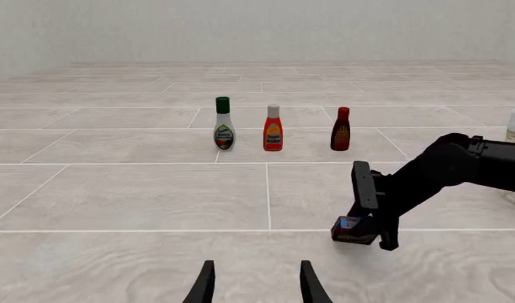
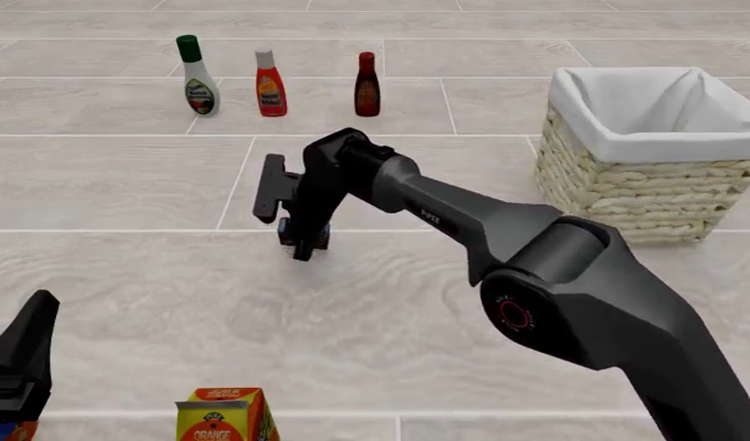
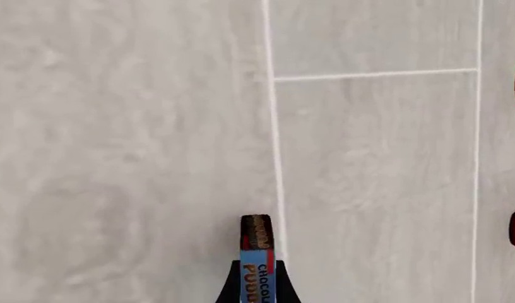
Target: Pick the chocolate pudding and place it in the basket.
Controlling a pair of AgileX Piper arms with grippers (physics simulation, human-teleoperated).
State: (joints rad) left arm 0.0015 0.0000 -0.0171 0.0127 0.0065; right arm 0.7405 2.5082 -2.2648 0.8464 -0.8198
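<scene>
Orange juice carton (image 2: 227,415) is sitting nearest on the pale tiled floor (image 2: 130,303); left gripper (image 1: 255,283) is hanging open. Mid-scene, right gripper (image 2: 304,241) is clamping the chocolate pudding (image 3: 257,265). Basket (image 2: 632,197) is standing far right.

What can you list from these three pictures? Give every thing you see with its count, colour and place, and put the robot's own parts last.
chocolate pudding: one, dark brown with blue top, held low over the table's middle.
basket: one, straw-coloured with white liner, far right of the table.
bottles: three in a far row; white with green cap, orange-red with white cap, dark brown with red cap.
orange juice carton: one, orange and yellow, near edge, left.
table: one, pale tiled wood grain.
right gripper: one, black, fingers shut on the pudding.
left gripper: one, black, fingers apart, near left.
</scene>
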